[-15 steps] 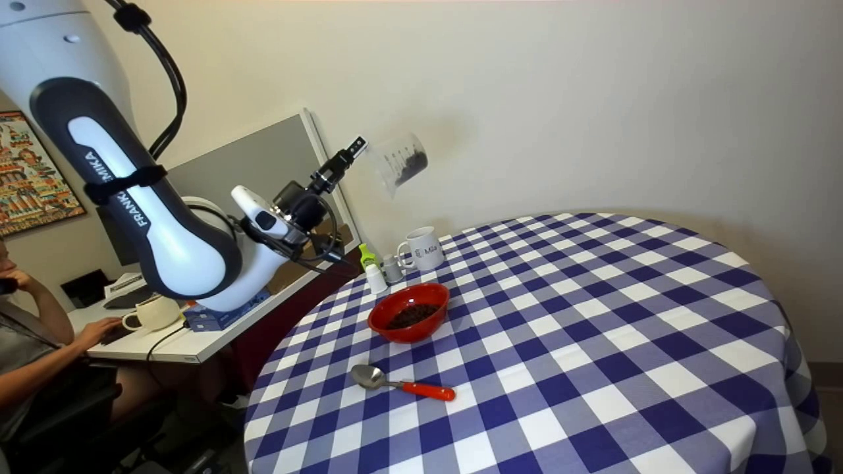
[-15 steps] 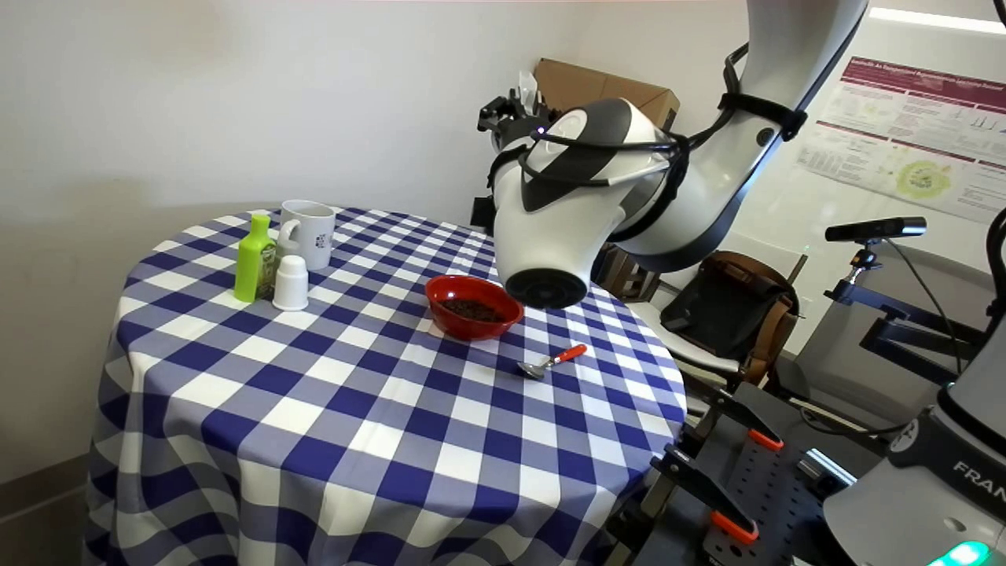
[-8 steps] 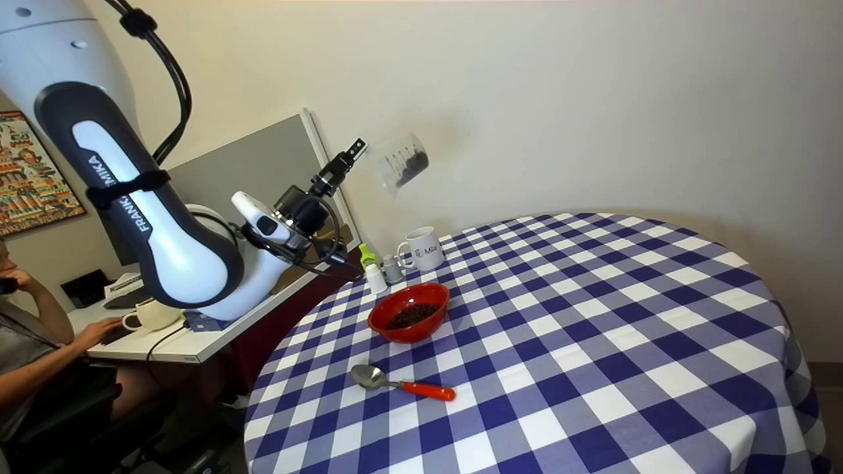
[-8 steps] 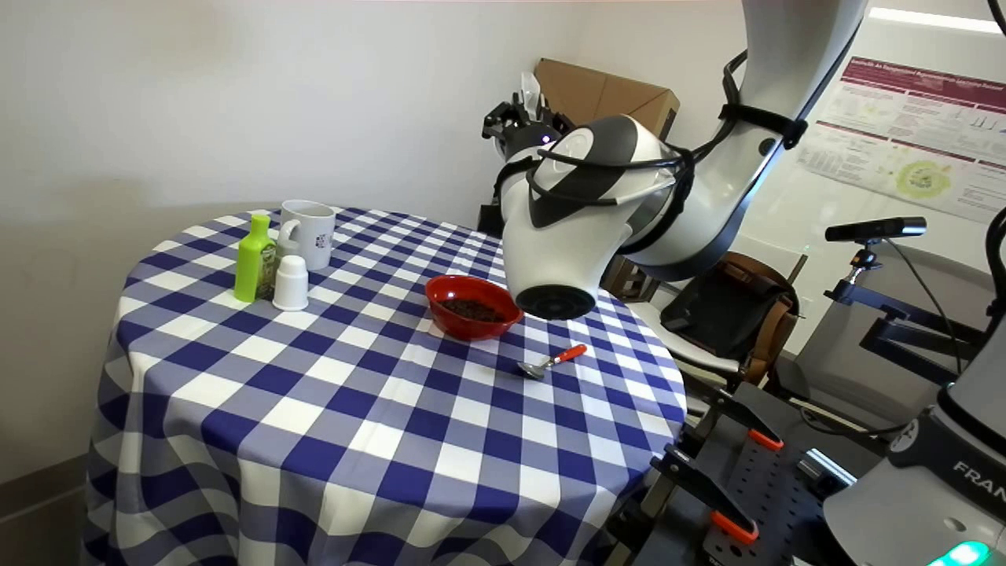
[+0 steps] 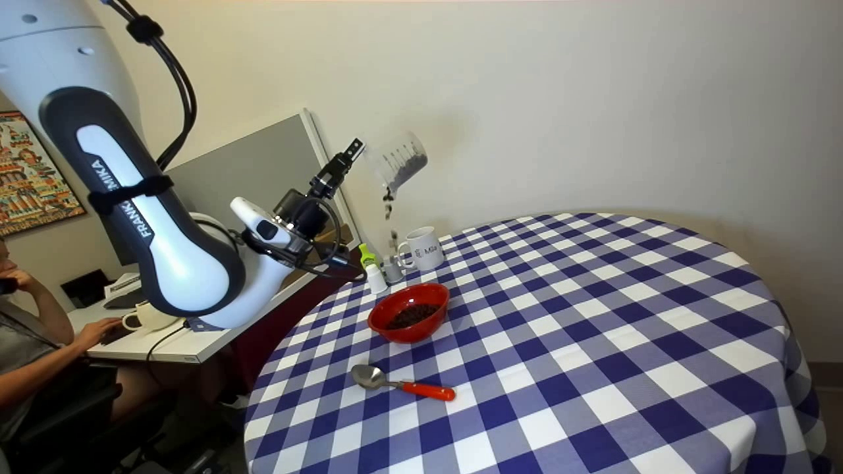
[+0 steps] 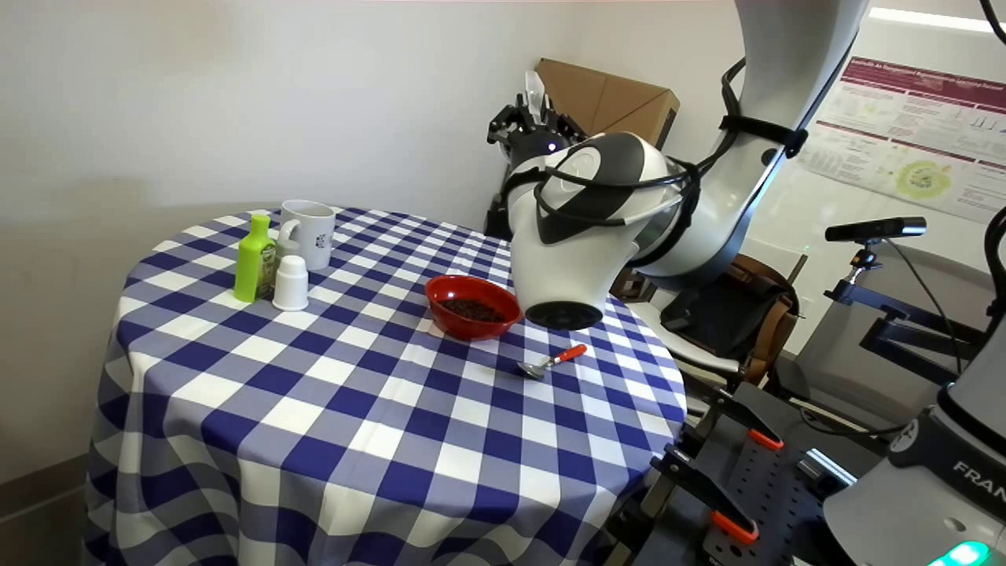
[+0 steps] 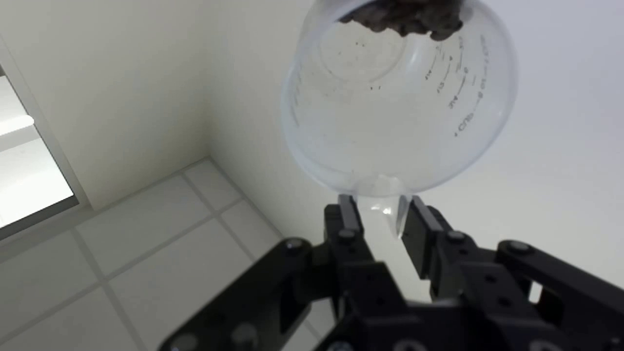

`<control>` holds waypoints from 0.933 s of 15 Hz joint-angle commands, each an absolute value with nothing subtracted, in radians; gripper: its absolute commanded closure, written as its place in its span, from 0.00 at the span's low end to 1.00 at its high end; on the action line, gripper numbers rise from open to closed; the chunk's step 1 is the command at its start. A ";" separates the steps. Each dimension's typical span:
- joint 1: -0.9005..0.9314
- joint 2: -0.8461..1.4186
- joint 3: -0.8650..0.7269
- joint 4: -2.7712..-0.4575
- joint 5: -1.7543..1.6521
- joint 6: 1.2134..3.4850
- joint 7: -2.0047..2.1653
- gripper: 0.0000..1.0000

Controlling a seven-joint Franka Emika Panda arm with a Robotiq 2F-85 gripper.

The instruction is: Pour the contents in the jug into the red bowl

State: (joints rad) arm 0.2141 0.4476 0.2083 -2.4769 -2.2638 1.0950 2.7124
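The clear jug [image 5: 403, 158] is tilted mouth-down, high above the table. Dark bits [image 5: 388, 205] fall from its lip, and more lie along its lower side. In the wrist view I look into the jug [image 7: 390, 122]. My gripper [image 7: 380, 209] is shut on its clear handle [image 7: 380, 197]. The gripper [image 6: 536, 110] also shows in an exterior view with part of the jug [image 6: 534, 88]. The red bowl [image 5: 425, 330] stands upright on the table, with dark bits inside. It shows in both exterior views [image 6: 471, 328]. I cannot tell whether the falling bits line up with the bowl.
Behind the bowl stand a white mug [image 5: 427, 249], a green bottle [image 6: 253, 263], a white shaker [image 6: 291, 284] and a grey shaker [image 5: 392, 270]. A spoon with an orange-red handle [image 5: 428, 392] lies in front. A person [image 5: 39, 355] sits at a desk nearby.
The jug has tilted slightly further, and dark bits now fall from its mouth. The arm's elbow has moved down a little. The bowl and the other table items have not moved.
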 commanded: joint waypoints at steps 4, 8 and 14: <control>0.205 0.461 0.207 -2.489 -2.293 1.035 2.759 0.90; 0.207 0.464 0.204 -2.489 -2.302 1.024 2.760 0.90; 0.208 0.468 0.203 -2.492 -2.336 0.999 2.759 0.90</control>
